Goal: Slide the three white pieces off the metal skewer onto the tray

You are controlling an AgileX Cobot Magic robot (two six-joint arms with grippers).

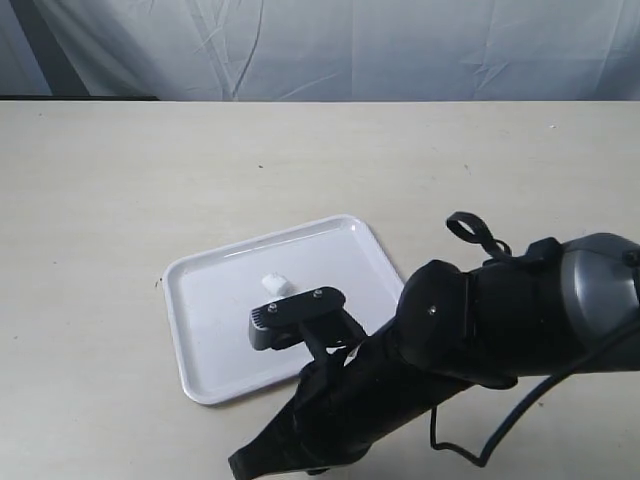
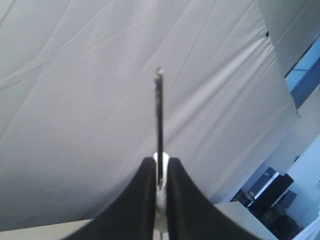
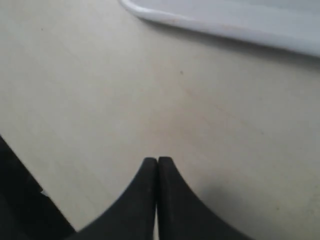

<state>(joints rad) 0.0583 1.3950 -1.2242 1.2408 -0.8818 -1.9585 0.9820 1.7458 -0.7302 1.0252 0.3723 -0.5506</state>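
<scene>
Left gripper [image 2: 160,161] is clamping the metal skewer [image 2: 159,120], pointing it at the cloth [image 2: 75,100]. Right gripper [image 3: 158,160] is hovering pinched together over open table [image 3: 100,100] beside the tray [image 3: 225,22] rim; one white piece [image 1: 273,284] is lying inside.

A white tray [image 1: 200,300] sits on the beige table [image 1: 100,180]. One white piece [image 1: 273,284] lies in it, just beside a black arm [image 1: 480,320] that reaches over the tray's near corner.

Exterior high above tray [image 1: 205,330], right wrist close
</scene>
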